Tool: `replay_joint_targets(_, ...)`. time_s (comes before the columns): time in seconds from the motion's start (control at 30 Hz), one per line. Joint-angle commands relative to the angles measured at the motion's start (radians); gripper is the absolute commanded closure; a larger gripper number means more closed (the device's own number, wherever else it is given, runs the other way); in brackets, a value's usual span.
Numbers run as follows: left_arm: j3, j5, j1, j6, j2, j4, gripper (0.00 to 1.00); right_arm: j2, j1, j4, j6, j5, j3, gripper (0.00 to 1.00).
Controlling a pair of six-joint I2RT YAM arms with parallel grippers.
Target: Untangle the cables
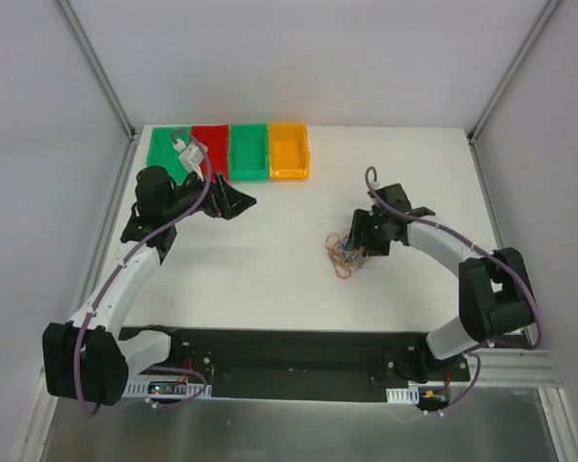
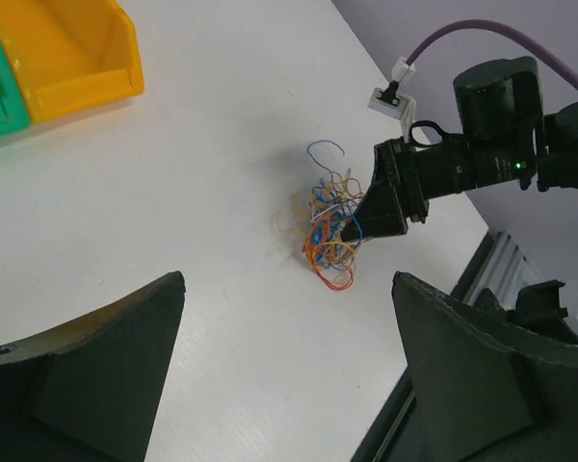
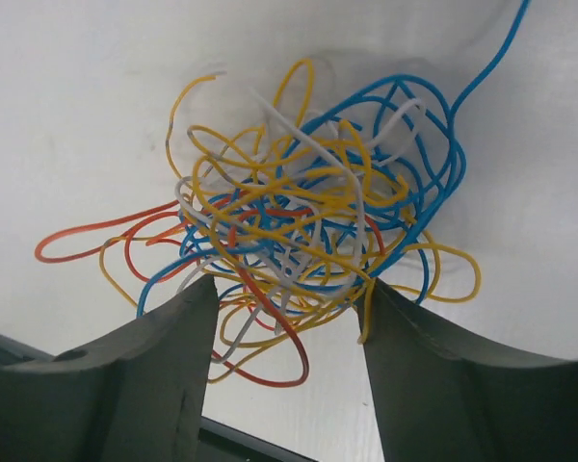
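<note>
**Right end effector (image 3: 289, 289) poised open around the tangled cables (image 3: 308, 202); left end effector (image 2: 289, 284) hanging open and empty.**

The right end effector's two dark fingers (image 3: 164, 375) are straddling the near edge of the knot, with yellow, orange and white loops lying loosely in the gap between them; whether any wire is being pinched cannot be told. Ahead of the fingertips the bundle is spreading over the white surface (image 1: 270, 279), blue loops arching along its right side, an orange loop trailing out to the left, and one blue strand running off to the upper right. The left end effector is hovering well apart from the knot, its fingers standing wide with nothing between them. Near it, a row of bins (image 1: 229, 152) in green, red, green and orange is sitting on the surface.
</note>
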Motion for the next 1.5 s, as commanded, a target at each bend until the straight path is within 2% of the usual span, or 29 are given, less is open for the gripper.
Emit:
replay_joint_targets(0.0, 0.048, 0.123, 0.004, -0.071, 0.075, 0.020, 0.13, -0.022, 0.125, 0.089, -0.033, 0.000, -0.005, 0.44)
replay_joint_targets(0.07, 0.048, 0.129, -0.015, -0.070, 0.098, 0.020, 0.15, -0.028, 0.182, 0.108, -0.038, -0.010, -0.015, 0.52)
replay_joint_targets(0.2, 0.048, 0.132, -0.091, -0.062, 0.156, 0.019, 0.21, -0.050, 0.277, 0.120, -0.019, 0.010, -0.024, 0.52)
replay_joint_targets(0.27, 0.050, 0.135, -0.136, -0.068, 0.194, 0.013, 0.26, -0.064, 0.292, 0.119, -0.001, 0.019, -0.028, 0.49)
replay_joint_targets(0.37, 0.065, 0.143, -0.211, -0.076, 0.266, -0.012, 0.36, -0.104, 0.302, 0.109, 0.022, 0.027, -0.034, 0.38)
replay_joint_targets(0.5, 0.094, 0.147, -0.280, -0.074, 0.362, -0.063, 0.43, -0.163, 0.309, 0.077, 0.036, 0.050, -0.041, 0.32)
replay_joint_targets(0.63, 0.117, 0.146, -0.341, -0.057, 0.418, -0.089, 0.48, -0.211, 0.317, 0.074, 0.047, 0.048, -0.065, 0.32)
replay_joint_targets(0.83, 0.157, 0.143, -0.413, -0.024, 0.492, -0.159, 0.62, -0.234, 0.334, 0.076, 0.053, 0.060, -0.080, 0.32)
replay_joint_targets(1.17, 0.235, 0.003, -0.466, 0.052, 0.581, -0.342, 0.61, -0.216, 0.357, 0.097, 0.070, 0.079, -0.094, 0.32)
replay_joint_targets(1.27, 0.255, -0.041, -0.466, 0.079, 0.572, -0.376, 0.57, -0.196, 0.368, 0.105, 0.073, 0.086, -0.093, 0.31)
replay_joint_targets(1.4, 0.242, -0.146, -0.472, 0.098, 0.543, -0.392, 0.46, -0.168, 0.378, 0.119, 0.080, 0.089, -0.090, 0.31)
replay_joint_targets(1.47, 0.246, -0.169, -0.479, 0.098, 0.553, -0.406, 0.44, -0.162, 0.383, 0.125, 0.085, 0.089, -0.087, 0.31)
